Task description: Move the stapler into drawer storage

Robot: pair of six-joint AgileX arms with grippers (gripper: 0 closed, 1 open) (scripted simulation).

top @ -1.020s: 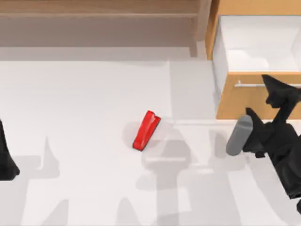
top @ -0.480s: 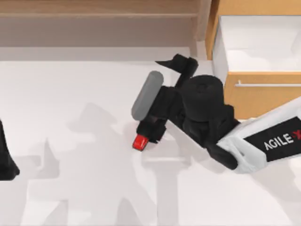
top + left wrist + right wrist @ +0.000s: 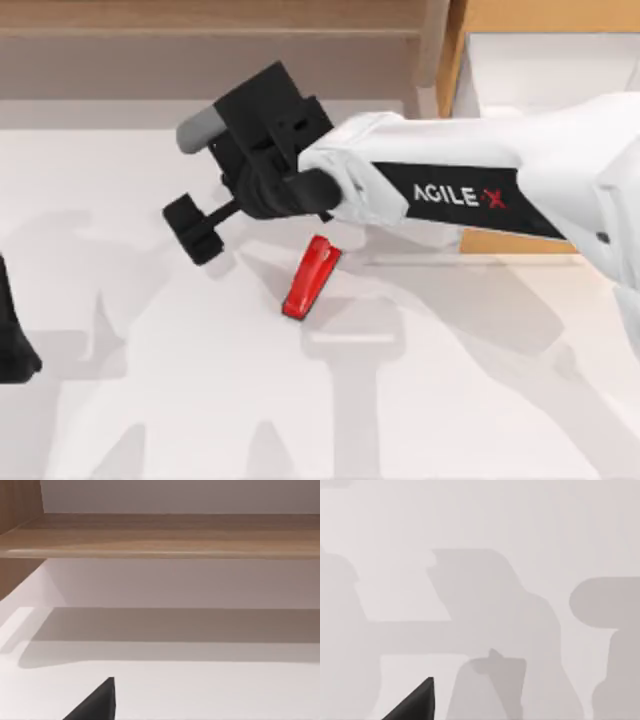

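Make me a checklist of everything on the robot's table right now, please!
Surface: white table, crossed by shadows.
Job's things: red stapler lies loose mid-table; drawer at far right, mostly behind the right arm.
Clutter: nothing seen.
Grippers: right gripper reaches past the stapler to its left, not touching it; left gripper parked at the left edge.
Cables: nothing seen.
Surroundings: long brown shelf along the back.

The right arm [image 3: 500, 170] is a white shell bearing a black panel lettered AGILEX. Its wrist is blocky black with a grey cylinder [image 3: 197, 128]. The black two-finger pincer [image 3: 195, 228] ends it.
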